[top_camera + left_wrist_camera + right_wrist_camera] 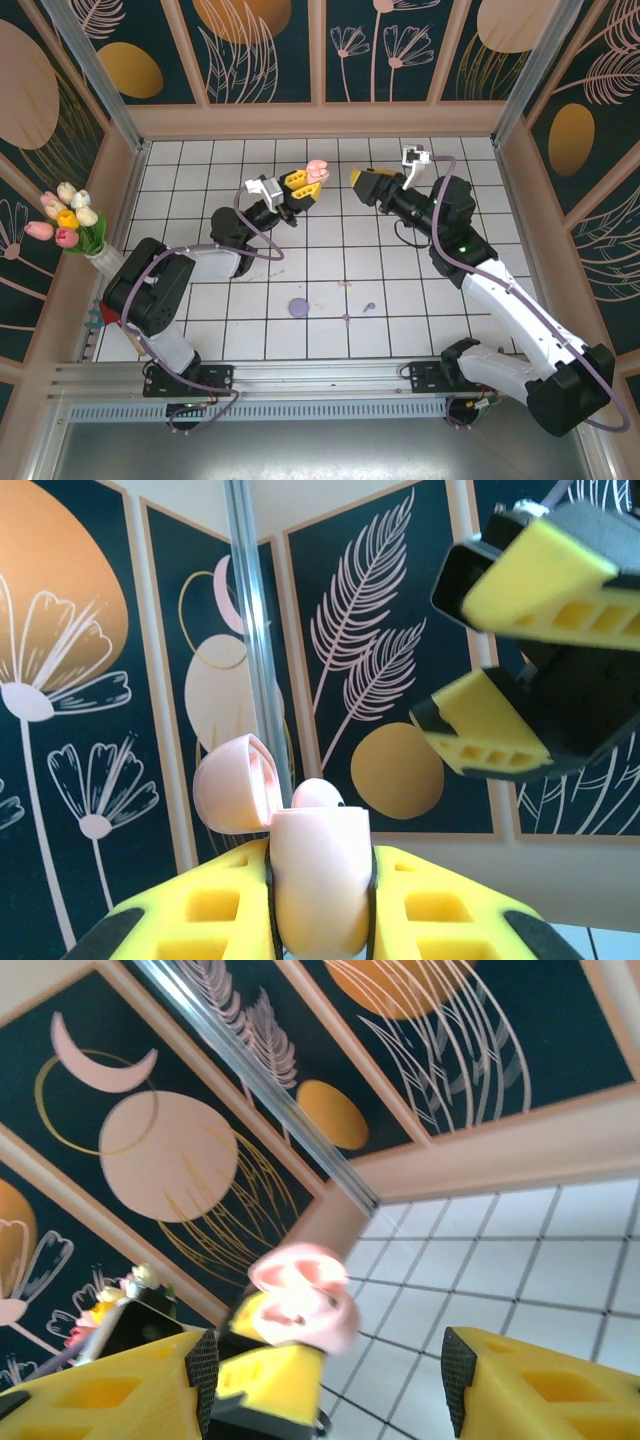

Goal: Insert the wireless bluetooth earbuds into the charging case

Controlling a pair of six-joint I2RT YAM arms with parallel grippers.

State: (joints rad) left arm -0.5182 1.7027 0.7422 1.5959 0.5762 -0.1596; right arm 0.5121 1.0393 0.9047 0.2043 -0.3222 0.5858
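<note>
My left gripper point(303, 184) is shut on a pale pink charging case point(315, 172), held upright above the tiled floor with its lid flipped open point(232, 785). A pale pink earbud point(318, 792) pokes out of the case top point(320, 880). My right gripper point(362, 183) hangs open just right of the case, nothing between its yellow fingers point(540, 575). In the right wrist view the open case point(300, 1305) sits between and beyond those fingers point(520, 1380). Two purple earbuds point(368, 306) point(346, 319) and one pale pink speck point(344, 284) lie on the floor.
A round purple disc point(298, 307) lies on the tiles near the front. A vase of tulips point(65, 220) stands at the left wall. Patterned walls and aluminium posts point(85, 60) box in the floor point(250, 330).
</note>
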